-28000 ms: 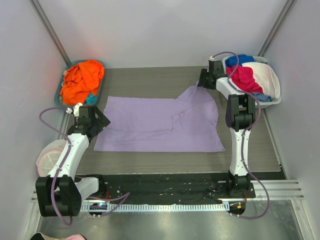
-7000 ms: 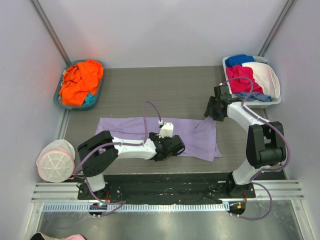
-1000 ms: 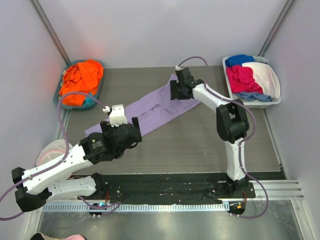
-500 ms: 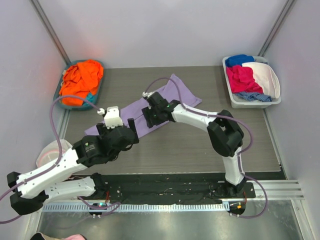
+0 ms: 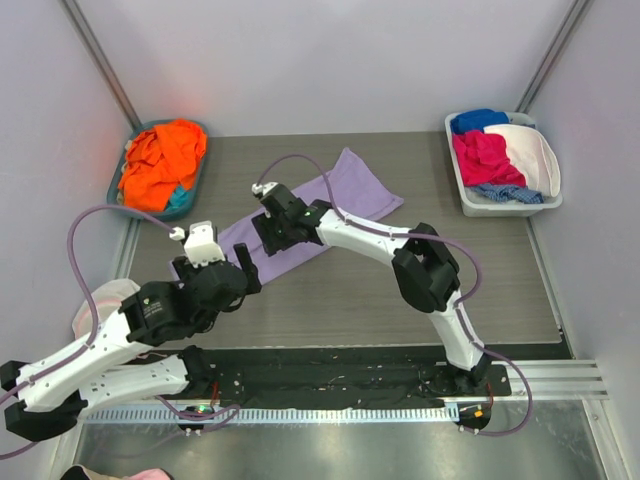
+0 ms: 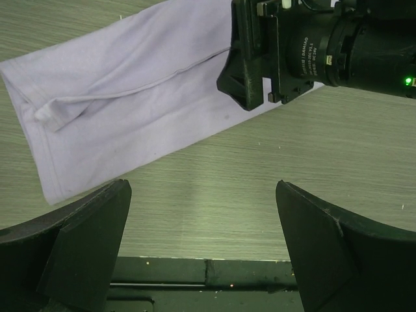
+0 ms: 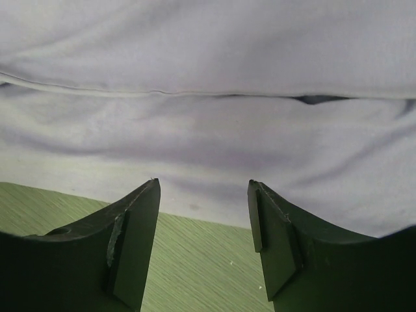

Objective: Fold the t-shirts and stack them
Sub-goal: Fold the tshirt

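The lavender t-shirt [image 5: 352, 190] lies folded into a long narrow strip, running diagonally from near left to far right on the table. It also shows in the left wrist view [image 6: 130, 97] and the right wrist view [image 7: 208, 110]. My right gripper [image 5: 267, 237] is open and empty, low over the strip's near edge toward its left end [image 7: 203, 195]. My left gripper [image 5: 240, 265] is wide open and empty [image 6: 201, 188], above bare table just in front of the strip's left end. Orange t-shirts [image 5: 165, 155] and a teal one [image 5: 180, 200] lie bunched in the far-left basket.
A teal basket [image 5: 113, 188] stands at the far left. A white bin [image 5: 500, 208] with blue, pink and white clothes stands at the far right. A round white pouch with a pink rim [image 5: 100, 300] lies at the near left, partly behind my left arm. A black strip [image 6: 208, 279] runs along the table's front edge.
My right gripper slid left along the lavender strip from its far end toward its left part. The strip's far end now lies flat. My left arm drew back toward the near left.
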`<control>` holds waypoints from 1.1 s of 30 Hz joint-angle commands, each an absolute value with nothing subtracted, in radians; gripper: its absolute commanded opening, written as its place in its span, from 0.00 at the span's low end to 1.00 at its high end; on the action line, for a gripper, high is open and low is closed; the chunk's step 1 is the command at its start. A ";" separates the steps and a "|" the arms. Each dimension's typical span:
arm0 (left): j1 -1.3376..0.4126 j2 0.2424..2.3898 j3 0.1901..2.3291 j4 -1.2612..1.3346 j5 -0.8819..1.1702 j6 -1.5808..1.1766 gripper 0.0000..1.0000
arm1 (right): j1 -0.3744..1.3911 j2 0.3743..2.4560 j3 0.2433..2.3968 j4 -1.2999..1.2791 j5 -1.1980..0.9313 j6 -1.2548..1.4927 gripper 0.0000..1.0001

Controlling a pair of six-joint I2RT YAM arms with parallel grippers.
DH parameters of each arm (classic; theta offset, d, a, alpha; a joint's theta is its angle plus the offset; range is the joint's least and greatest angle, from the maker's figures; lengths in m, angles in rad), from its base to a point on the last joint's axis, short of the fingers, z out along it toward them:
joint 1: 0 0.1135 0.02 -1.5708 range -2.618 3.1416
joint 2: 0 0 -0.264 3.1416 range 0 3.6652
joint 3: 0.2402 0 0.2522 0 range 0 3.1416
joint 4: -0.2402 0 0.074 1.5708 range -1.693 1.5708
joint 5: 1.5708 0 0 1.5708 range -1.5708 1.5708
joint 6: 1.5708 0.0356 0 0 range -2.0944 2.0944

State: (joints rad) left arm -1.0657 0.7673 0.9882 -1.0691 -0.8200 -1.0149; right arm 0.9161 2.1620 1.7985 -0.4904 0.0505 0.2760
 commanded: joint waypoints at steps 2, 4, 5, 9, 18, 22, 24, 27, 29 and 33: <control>-1.063 0.762 0.988 -1.078 -0.861 -1.038 1.00 | 0.934 2.230 1.847 -0.505 0.052 0.288 0.64; -1.063 0.762 0.988 -1.077 -0.861 -1.037 1.00 | 0.936 2.255 1.823 -0.496 0.052 0.294 0.64; -1.063 0.762 0.985 -1.077 -0.861 -1.037 1.00 | 0.939 2.261 1.809 -0.492 0.054 0.299 0.64; -1.063 0.758 0.976 -1.072 -0.862 -1.039 1.00 | 0.948 2.244 1.705 -0.457 0.064 0.321 0.64; -1.063 0.755 0.963 -1.069 -0.871 -1.042 1.00 | 0.950 2.093 1.407 -0.420 0.156 0.431 0.65; -1.062 0.759 0.956 -1.068 -0.888 -1.032 1.00 | 0.950 1.996 1.273 -0.465 0.230 0.448 0.65; -1.062 0.768 0.956 -1.059 -0.891 -1.020 1.00 | 0.948 1.948 1.217 -0.506 0.283 0.449 0.65; -1.062 0.795 0.956 -1.028 -0.888 -0.993 1.00 | 0.945 1.893 1.157 -0.546 0.328 0.440 0.66; -1.062 0.814 0.956 -1.005 -0.882 -0.973 1.00 | 0.939 1.867 1.135 -0.561 0.362 0.434 0.68; -1.040 0.909 0.969 -0.879 -0.861 -0.885 1.00 | 0.930 1.769 1.098 -0.618 0.440 0.451 0.68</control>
State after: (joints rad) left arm -1.0637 0.8341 0.9588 -1.0271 -0.8455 -0.9710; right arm 0.9443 1.8378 1.1564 -0.4316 0.3111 0.4335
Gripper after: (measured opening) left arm 0.996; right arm 0.680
